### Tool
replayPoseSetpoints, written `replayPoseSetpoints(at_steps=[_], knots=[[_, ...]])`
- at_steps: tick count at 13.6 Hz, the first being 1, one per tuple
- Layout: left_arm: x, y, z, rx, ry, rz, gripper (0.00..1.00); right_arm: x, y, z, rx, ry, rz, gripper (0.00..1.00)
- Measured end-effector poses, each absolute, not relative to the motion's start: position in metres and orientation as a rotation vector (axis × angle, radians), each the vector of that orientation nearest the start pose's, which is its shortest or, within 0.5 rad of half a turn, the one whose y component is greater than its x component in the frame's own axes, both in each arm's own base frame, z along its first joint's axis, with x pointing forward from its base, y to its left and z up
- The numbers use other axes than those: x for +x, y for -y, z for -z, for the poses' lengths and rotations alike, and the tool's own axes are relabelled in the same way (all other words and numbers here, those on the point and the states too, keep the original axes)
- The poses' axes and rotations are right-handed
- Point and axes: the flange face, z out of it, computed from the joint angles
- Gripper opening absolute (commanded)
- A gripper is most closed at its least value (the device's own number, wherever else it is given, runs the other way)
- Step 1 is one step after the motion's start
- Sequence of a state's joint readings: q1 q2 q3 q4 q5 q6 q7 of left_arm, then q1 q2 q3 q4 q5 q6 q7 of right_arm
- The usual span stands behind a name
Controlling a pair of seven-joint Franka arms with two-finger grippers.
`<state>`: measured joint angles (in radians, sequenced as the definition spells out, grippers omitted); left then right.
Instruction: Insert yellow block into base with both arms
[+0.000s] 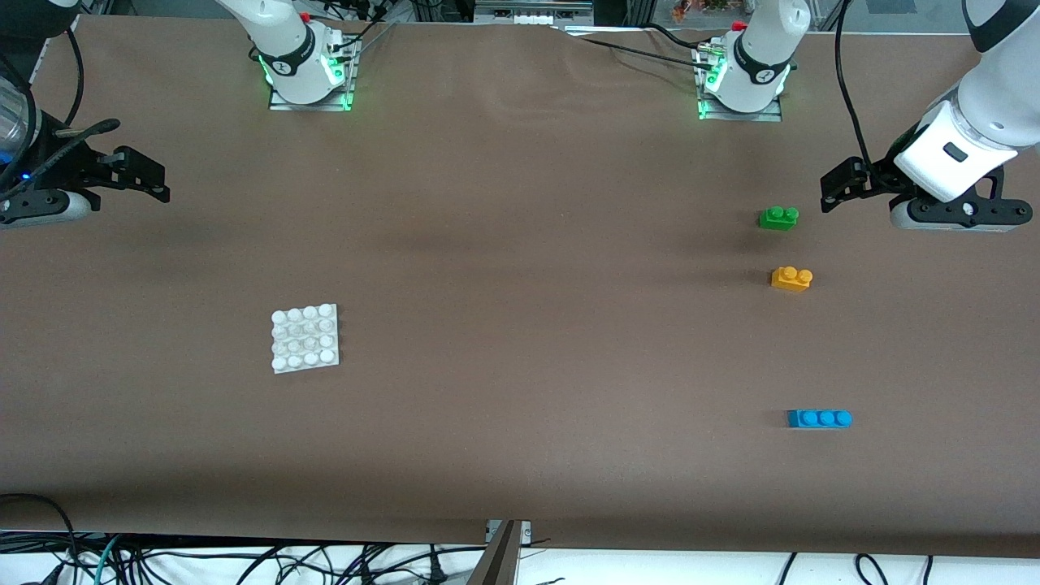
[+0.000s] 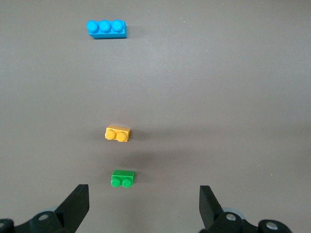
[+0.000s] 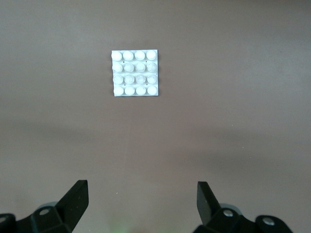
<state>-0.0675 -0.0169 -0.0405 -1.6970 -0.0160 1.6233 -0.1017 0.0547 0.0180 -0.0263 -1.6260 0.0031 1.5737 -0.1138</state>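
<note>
The yellow block (image 1: 791, 279) lay studs-up on the brown table (image 1: 520, 325) toward the left arm's end, untouched. The left gripper (image 1: 833, 188) hung in the air near that end of the table with its fingers (image 2: 77, 206) spread wide apart and nothing between them; in its wrist view the green brick (image 2: 122, 178) sat closest to the fingers, the yellow block (image 2: 118, 134) next, and the blue brick (image 2: 106, 28) well apart from both. In the front view the green brick (image 1: 778, 218) lay farther from the camera than the yellow block, the blue brick (image 1: 819, 418) nearer.

The base (image 1: 305, 338) rested flat toward the right arm's end, bare of bricks. The right gripper (image 1: 154, 185) hung above that end of the table, its fingers (image 3: 75, 204) likewise parted and empty, with the base (image 3: 135, 74) lying ahead of them, well apart.
</note>
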Motion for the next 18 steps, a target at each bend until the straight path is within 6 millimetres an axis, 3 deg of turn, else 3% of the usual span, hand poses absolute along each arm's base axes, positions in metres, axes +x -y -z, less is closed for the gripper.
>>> replayPoseSetpoints(at_steps=[5,18], knots=[[0.546,0.061,-0.579,-3.149,-0.008,-0.091,1.0,0.557,-0.024,-0.594,-3.125,0.245,-0.116,0.99],[0.546,0.061,-0.579,-3.149,-0.008,-0.091,1.0,0.558,-0.014,-0.587,-3.125,0.216,-0.153,0.99]])
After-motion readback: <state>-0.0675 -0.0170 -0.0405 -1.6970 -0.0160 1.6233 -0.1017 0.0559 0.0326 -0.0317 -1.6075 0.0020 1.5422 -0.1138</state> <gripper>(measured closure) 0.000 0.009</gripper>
